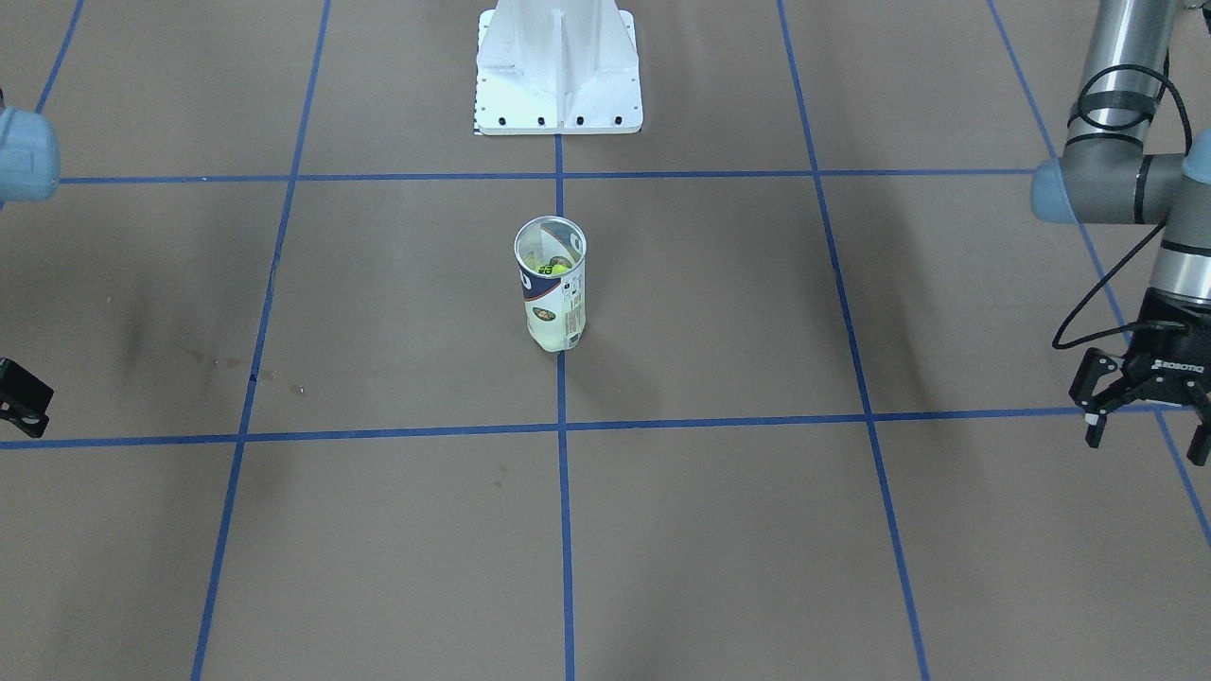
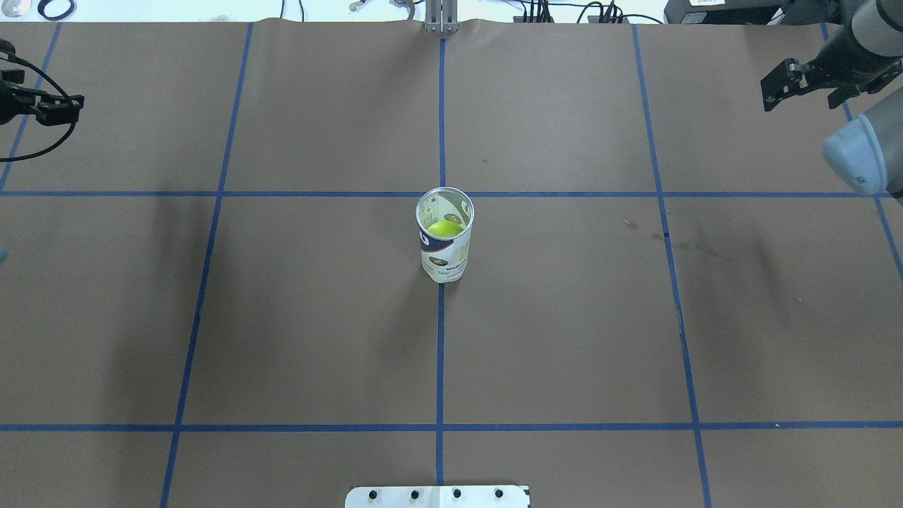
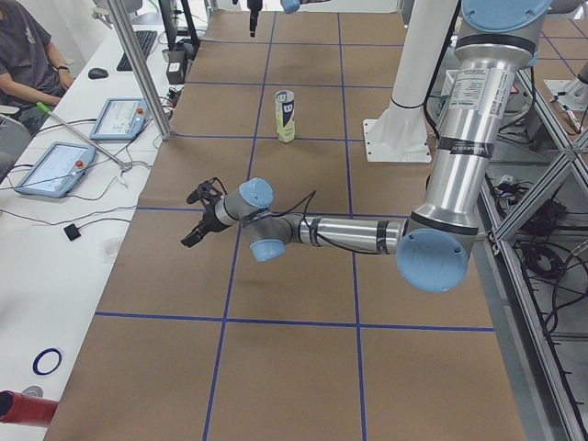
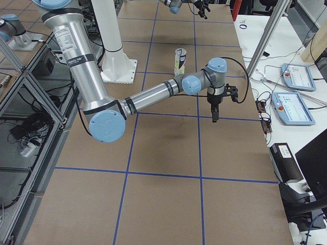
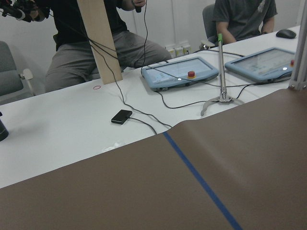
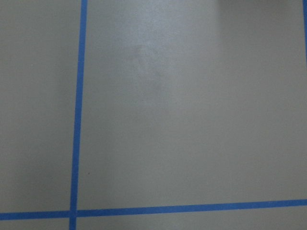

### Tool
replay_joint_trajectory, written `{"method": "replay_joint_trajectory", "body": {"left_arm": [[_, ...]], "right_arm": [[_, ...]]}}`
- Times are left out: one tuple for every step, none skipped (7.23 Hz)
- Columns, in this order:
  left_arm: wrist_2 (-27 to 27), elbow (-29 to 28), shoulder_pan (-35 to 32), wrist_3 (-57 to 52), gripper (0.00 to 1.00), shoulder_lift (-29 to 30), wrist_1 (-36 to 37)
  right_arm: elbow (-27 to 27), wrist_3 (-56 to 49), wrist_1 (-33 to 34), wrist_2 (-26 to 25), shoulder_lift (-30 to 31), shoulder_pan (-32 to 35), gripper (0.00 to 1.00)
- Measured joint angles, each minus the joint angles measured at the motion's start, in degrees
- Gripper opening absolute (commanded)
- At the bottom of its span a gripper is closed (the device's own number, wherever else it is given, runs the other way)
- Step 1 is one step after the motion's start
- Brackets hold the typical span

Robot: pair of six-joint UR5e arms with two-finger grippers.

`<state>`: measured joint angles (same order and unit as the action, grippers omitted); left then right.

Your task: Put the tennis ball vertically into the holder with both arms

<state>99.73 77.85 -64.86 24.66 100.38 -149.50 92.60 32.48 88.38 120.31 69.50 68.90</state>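
Clear plastic white-and-navy-labelled holder (image 2: 446,257) stands upright, mouth up, yellow-green tennis ball (image 2: 444,228) inside. The left claw (image 1: 1147,440) gapes; the right claw (image 2: 772,85) gapes too.

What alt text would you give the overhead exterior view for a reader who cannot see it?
The holder stands upright at the centre of the brown table, on a blue tape line, with a yellow-green tennis ball inside. The left gripper and right gripper hang far from it, near the far left and right corners.
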Motion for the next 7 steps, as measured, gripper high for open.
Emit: {"method": "replay_joint_trajectory", "body": {"left_arm": [[3.79,0.17,-2.73,-2.24,0.99,0.12,6.61],[8.94,0.84,-5.95,-4.76,0.99,0.6,14.28],[14.77,1.75,-9.02,-7.32,0.99,1.36,22.33],[20.6,2.19,-11.47,-9.06,0.99,1.81,28.79],[26.45,2.43,-13.23,-9.85,0.99,1.98,34.57],[31.22,2.71,-14.34,-9.97,0.99,1.85,39.77],[34.32,2.96,-15.13,-9.75,0.99,1.3,43.65]], "right_arm": [[-1.69,-1.19,-0.5,0.52,-0.11,0.75,0.99],[-3.49,-3.08,-0.75,1.94,-0.21,1.91,0.99],[-5.38,-5.56,-1.08,3.68,-0.18,3.45,0.99],[-7.06,-7.97,-1.39,5.35,0.04,5.24,0.99],[-8.28,-11.17,-1.55,6.89,0.79,7.16,0.99],[-8.84,-15.05,-1.6,8.27,2.3,9.03,0.99],[-9.02,-17.46,-1.62,9.49,3.77,10.55,0.99]]}}
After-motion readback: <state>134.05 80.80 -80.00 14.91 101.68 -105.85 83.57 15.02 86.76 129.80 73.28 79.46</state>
